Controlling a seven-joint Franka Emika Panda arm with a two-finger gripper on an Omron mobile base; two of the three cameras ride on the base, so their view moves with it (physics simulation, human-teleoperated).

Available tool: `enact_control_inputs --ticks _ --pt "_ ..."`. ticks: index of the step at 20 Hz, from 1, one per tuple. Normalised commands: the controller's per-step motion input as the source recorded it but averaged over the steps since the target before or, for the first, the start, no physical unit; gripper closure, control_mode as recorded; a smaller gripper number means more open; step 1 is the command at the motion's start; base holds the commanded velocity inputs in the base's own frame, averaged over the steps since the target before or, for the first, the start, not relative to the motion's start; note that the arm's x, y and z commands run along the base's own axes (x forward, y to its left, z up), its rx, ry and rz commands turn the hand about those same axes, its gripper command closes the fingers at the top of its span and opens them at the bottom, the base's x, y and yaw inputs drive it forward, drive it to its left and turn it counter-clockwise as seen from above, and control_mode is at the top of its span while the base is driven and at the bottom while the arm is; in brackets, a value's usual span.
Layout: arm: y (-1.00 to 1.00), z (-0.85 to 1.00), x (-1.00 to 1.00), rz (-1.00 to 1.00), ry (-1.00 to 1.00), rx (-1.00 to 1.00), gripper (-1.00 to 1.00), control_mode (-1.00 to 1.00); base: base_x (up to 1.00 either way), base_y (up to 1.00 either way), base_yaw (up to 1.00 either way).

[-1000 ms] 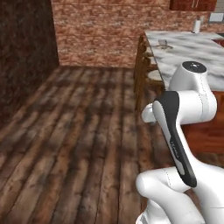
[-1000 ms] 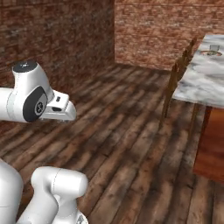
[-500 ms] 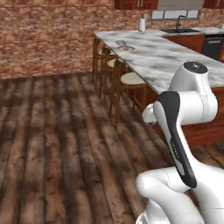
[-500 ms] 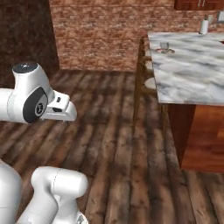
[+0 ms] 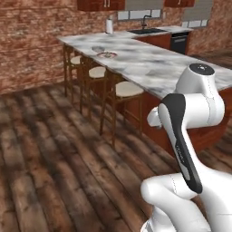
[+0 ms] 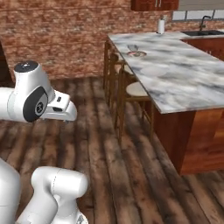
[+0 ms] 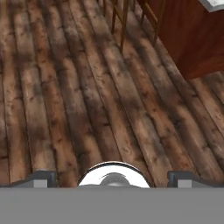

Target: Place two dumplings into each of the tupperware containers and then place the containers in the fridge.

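Your robot's base is turning, so both base cameras are sweeping across the kitchen. The marble island counter (image 5: 149,63) is sliding from the far right edge toward the centre and growing larger. The wooden bar stools (image 5: 127,90), a red-rimmed plate (image 6: 136,53) and the sink (image 5: 147,31) are coming into sight.

Open plank floor (image 7: 87,87) ahead, stools (image 5: 122,90) and marble island (image 6: 175,70) blocking right

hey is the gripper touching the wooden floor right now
Apart. In the hand view the gripper has its fingertips spread wide with nothing between them, and the wooden floor lies well beyond them, planks receding into the distance.
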Motion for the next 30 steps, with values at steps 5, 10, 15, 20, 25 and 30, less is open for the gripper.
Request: enact_control_inputs --ticks 5,10,15,20,25,30 --pt "0.0 0.0 0.0 0.0 0.0 0.0 -1.0 1.0 0.77 1.0 -0.44" --pt "0.0 0.0 0.0 0.0 0.0 0.0 -1.0 1.0 0.69 1.0 -0.43" --pt "0.0 0.0 0.0 0.0 0.0 0.0 -1.0 1.0 0.35 1.0 -0.37" --pt "0.0 0.0 0.0 0.0 0.0 0.0 -1.0 1.0 0.2 1.0 -0.36" --pt "0.0 0.0 0.0 0.0 0.0 0.0 -1.0 1.0 0.36 1.0 -0.37" --pt "0.0 0.0 0.0 0.0 0.0 0.0 -1.0 1.0 0.47 1.0 -0.4"
